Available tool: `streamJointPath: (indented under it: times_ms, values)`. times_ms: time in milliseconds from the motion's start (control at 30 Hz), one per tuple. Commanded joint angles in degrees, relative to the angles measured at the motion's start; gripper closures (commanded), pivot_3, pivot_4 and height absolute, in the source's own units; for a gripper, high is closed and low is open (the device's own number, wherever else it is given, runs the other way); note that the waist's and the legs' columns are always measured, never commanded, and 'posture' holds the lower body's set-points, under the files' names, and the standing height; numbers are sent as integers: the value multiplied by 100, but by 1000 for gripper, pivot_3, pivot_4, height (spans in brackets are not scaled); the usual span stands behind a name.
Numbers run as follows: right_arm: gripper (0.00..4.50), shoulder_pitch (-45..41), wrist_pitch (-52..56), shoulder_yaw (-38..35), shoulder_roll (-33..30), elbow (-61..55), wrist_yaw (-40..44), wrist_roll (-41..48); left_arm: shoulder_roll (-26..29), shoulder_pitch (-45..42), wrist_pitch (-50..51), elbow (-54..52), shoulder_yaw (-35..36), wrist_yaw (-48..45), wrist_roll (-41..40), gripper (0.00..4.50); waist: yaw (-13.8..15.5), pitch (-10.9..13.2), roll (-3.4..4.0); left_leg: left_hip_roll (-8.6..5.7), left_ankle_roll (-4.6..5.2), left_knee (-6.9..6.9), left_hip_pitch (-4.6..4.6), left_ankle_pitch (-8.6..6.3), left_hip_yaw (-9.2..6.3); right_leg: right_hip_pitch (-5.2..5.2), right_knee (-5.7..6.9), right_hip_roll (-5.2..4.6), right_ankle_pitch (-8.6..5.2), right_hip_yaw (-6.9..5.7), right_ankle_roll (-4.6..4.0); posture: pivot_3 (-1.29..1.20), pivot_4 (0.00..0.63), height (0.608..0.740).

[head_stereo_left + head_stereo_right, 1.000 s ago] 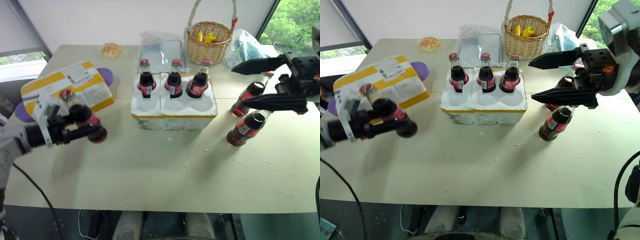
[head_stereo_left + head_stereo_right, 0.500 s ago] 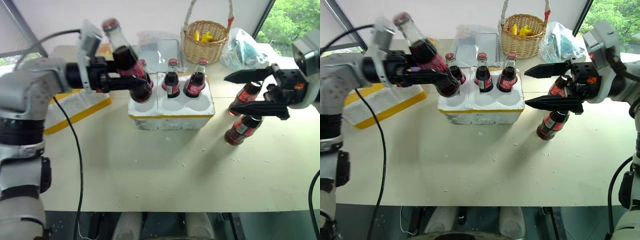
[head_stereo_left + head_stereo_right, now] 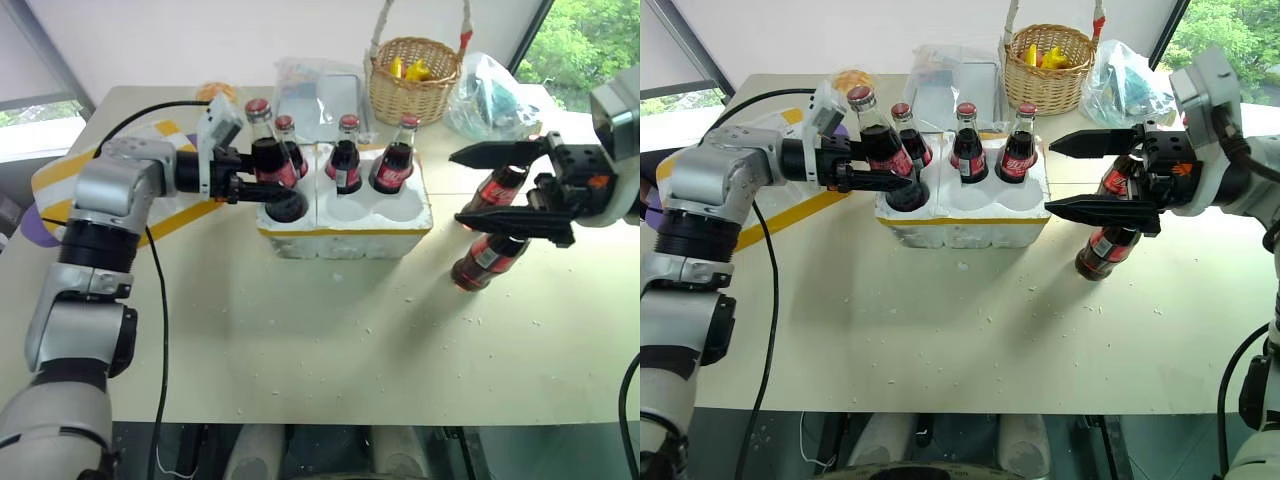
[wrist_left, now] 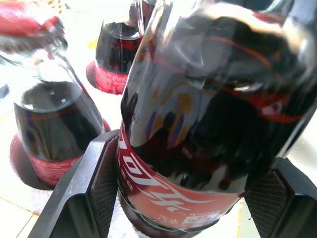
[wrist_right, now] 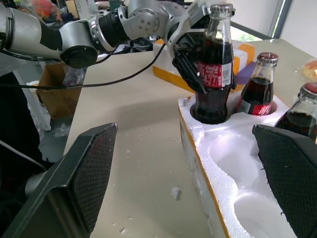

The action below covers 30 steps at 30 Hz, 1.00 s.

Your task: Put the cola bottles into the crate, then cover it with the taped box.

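With three red-capped glass cola bottles (image 3: 346,165) seated in the white styrofoam six-well crate (image 3: 347,214), the left gripper (image 3: 262,189) pinches a fourth (image 3: 880,150) into a front well; right gripper (image 3: 1087,177) spread; two bottles (image 3: 487,254) and yellow-taped box (image 3: 150,200) remain.

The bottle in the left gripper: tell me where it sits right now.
In the left eye view the held bottle stands at the crate's front-left well, clamped by the left gripper, just in front of the back-row bottle.

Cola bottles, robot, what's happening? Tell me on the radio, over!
Left gripper shut on cola bottle, seating it in crate front-left well. Right gripper open above two bottles on table. Three already in back wells. Nothing blocking.
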Motion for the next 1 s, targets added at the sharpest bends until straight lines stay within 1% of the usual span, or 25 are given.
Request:
streamJointPath:
  times_ms: [33, 233, 300, 333, 367, 567, 733, 867, 1000]
  values:
    - [0, -87, -82, -122, 27, -126, -62, 81, -70, -221, -197, -60, 51, -100, 137, 1663, -2, 1, -1, 0, 3, 15, -8, -1, -1, 0, 0, 2, 5, 0, 2, 0, 150, 737]
    - [0, -119, -156, -53, 114, -122, -124, 28, -199, -91, -259, 63, 39, -50, 395, 1663, 0, 1, -1, 2, 2, 31, -13, -1, 2, 2, -5, 5, 27, 7, 8, 0, 150, 737]
    - [0, -113, -170, -47, 139, -138, -153, 45, -193, -32, -214, 11, 57, -65, 422, 637, -10, 1, -1, 5, 2, 33, -12, -1, 2, 1, -4, 8, 28, 7, 7, 0, 150, 737]
    - [0, -109, -173, -46, 149, -146, -162, 53, -179, -3, -191, -16, 68, -87, 420, 304, -11, 1, -1, 6, 2, 32, -12, -1, 1, 1, -4, 10, 28, 7, 7, 0, 150, 737]
    - [0, -107, -178, -46, 160, -153, -168, 55, -165, 21, -175, -41, 78, -106, 417, 143, -9, 1, -1, 6, 3, 32, -11, -1, 1, 1, -4, 11, 28, 8, 7, 0, 150, 737]
    - [0, -152, -244, -2, 208, -93, -180, 13, -80, 90, -124, -189, 237, -114, 375, 143, -2, 1, -1, 6, 3, 34, -11, -1, 1, 2, -3, 11, 29, 8, 6, 0, 150, 737]
    - [0, -223, -413, -16, 270, 58, -395, -199, 294, 239, 285, -850, 748, -159, -55, 143, -25, 1, -1, 9, 3, 34, -10, -1, 1, 0, -2, 13, 30, 9, 6, 0, 150, 737]
    - [0, -58, -268, -317, 89, -68, -420, -42, 974, 452, 1126, -1776, 1418, -244, -764, 143, -29, 2, 0, 12, 3, 31, -11, -1, 1, -2, -3, 16, 29, 9, 5, 0, 150, 737]
    - [0, 416, 34, -853, -215, -425, -449, 236, 1832, 940, 2132, -2896, 2087, -623, -1814, 143, -23, 2, 0, 14, 4, 25, -11, -2, 1, -3, -4, 16, 29, 10, 5, 0, 150, 737]
